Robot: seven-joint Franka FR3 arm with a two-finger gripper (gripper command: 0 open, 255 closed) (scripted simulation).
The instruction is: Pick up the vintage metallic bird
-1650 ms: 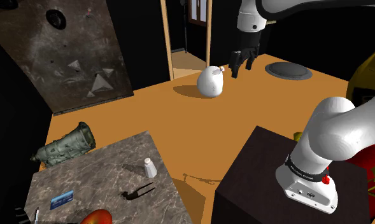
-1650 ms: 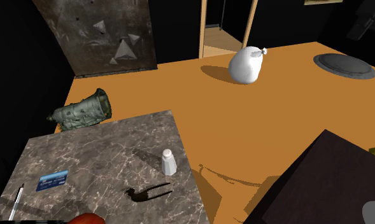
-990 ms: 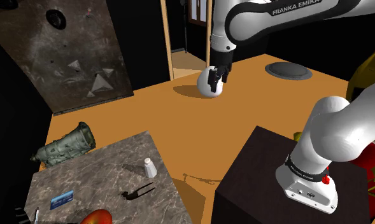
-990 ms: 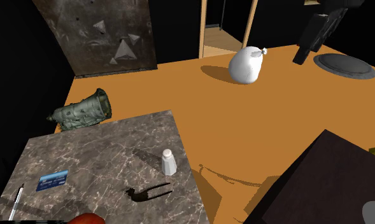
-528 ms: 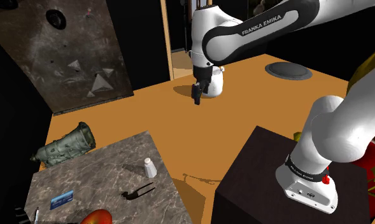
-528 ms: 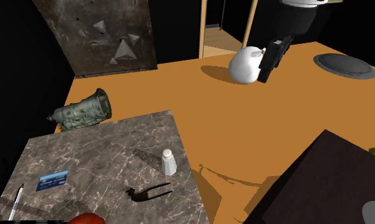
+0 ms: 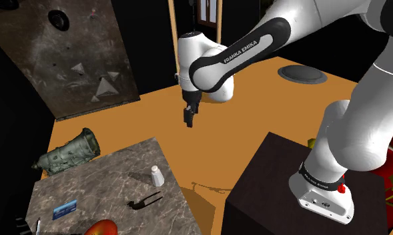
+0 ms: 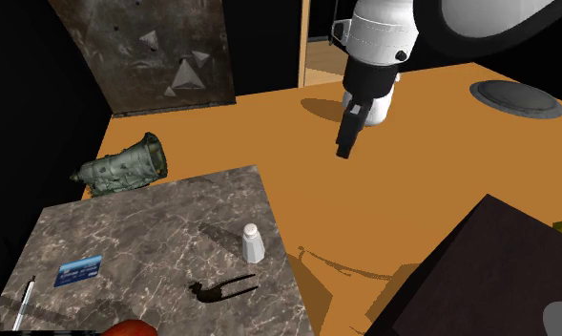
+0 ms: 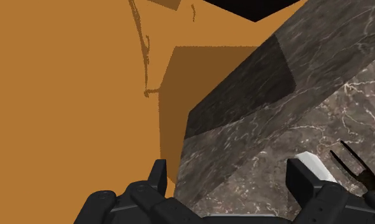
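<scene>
Arm's black two-finger gripper (image 7: 188,121), fingers spread w/ nothing between, is hovering over orange surface (image 7: 255,117); small black fork-tailed figure (image 8: 217,289) is lying on grey marble tabletop (image 8: 126,243).

Shoulder view: on the table (image 7: 101,175), the shaker (image 7: 157,175) stands by the edge, the forked piece (image 7: 145,200) at its seven o'clock and the card (image 7: 65,209) at eight. The gearbox (image 7: 68,152) lies on the floor at the table's eleven. The gripper (image 7: 187,122) hangs at the shaker's one, with the floor disc (image 7: 302,73) at the gripper's two.
</scene>
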